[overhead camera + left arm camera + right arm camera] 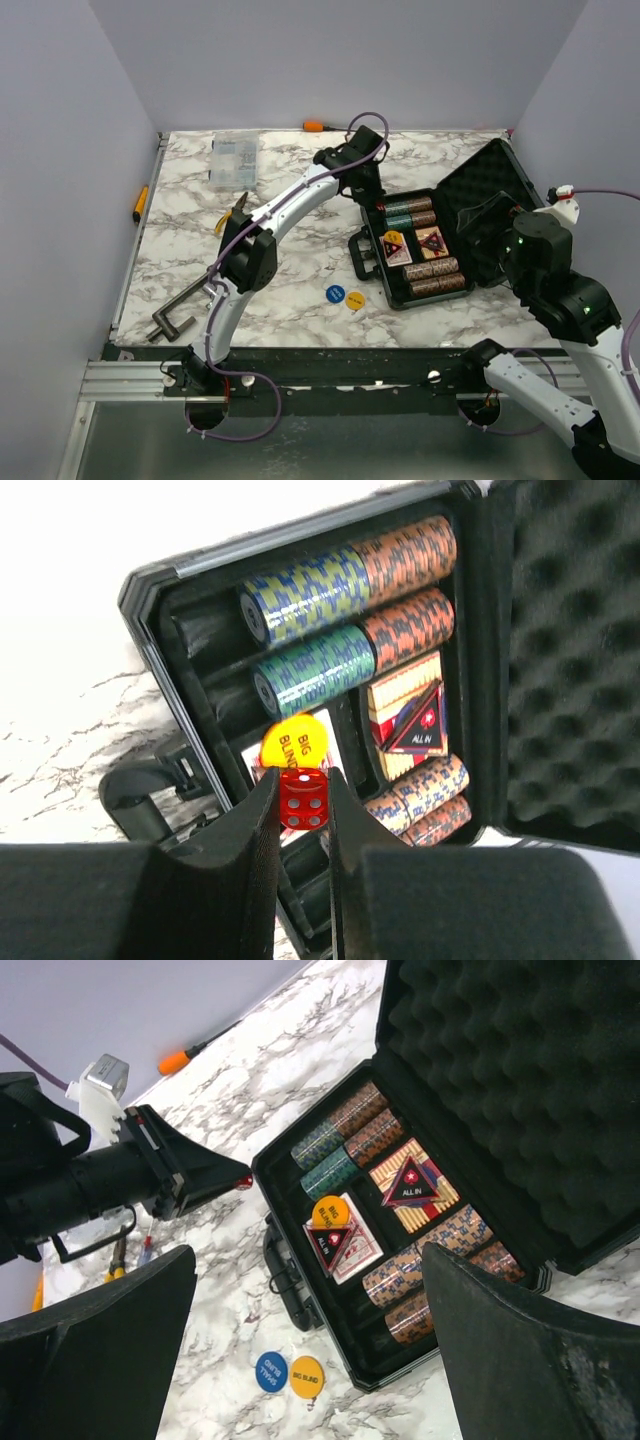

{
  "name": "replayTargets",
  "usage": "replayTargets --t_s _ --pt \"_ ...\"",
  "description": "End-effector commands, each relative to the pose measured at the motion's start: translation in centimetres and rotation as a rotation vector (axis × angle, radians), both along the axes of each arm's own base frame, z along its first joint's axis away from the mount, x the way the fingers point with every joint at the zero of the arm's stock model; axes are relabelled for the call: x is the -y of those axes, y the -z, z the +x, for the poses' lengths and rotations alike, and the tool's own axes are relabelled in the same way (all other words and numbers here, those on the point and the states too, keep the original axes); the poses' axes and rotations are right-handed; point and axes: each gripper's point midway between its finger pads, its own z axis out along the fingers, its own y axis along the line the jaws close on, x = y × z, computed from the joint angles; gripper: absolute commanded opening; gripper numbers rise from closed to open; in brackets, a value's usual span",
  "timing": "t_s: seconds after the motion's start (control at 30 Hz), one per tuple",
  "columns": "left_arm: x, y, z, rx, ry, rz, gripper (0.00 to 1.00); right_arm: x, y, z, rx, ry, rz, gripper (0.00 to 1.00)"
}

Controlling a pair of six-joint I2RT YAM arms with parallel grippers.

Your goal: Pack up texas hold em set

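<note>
Left fingers (255,850) on die (302,800), handle (358,256) leftward

table (300,275): smooth marble-print top, slight sheen. case (150,590): matt black hard shell, shiny metal-looking edge strip. lid at 3 o'clock lined with bumpy black foam (570,650). die (302,798): glossy red plastic. chip stacks (300,595): ridged edges, dull. left gripper fingers (258,850): matt black, finely ribbed.
</note>
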Motion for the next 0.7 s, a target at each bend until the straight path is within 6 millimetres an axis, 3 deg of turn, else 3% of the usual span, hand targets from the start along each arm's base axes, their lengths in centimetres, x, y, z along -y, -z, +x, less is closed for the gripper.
replayTargets --t_s 0.0,0.17,0.67 --pt "0.2 -0.3 2.2 -0.051 -0.067 -0.087 0.00 1.0 0.2 0.0 0.014 0.026 -0.058 0.98" --pt "0.1 0.7 3.9 -0.082 -0.106 -0.131 0.00 1.4 0.4 0.0 0.018 0.036 -0.087 0.98" --pt "1.1 4.4 5.2 -0.224 -0.249 -0.203 0.00 2.0 1.4 0.0 0.009 0.060 -0.120 0.99"
